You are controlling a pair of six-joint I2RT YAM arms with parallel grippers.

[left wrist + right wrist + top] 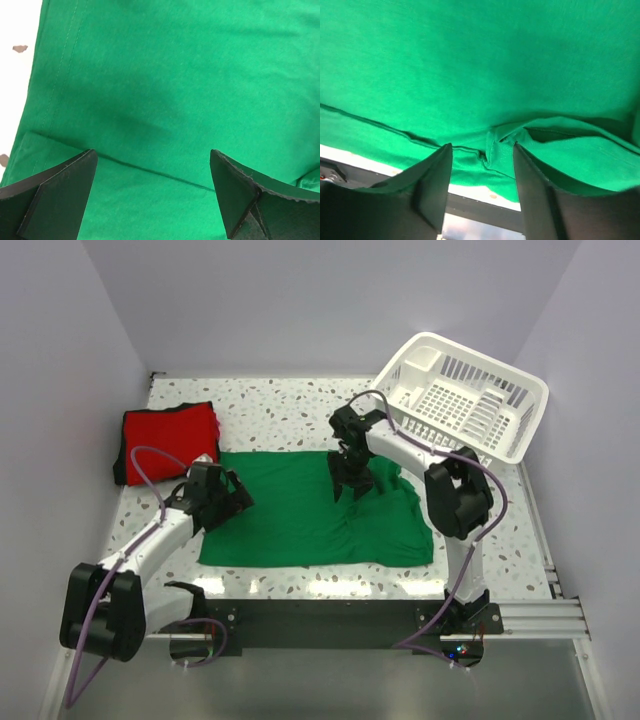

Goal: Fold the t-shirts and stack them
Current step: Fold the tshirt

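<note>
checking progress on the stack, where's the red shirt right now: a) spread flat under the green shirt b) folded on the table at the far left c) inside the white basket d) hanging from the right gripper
b: the red t-shirt lies folded on the table at its far left corner, beside the spread-out green t-shirt and well apart from the white basket.
</note>
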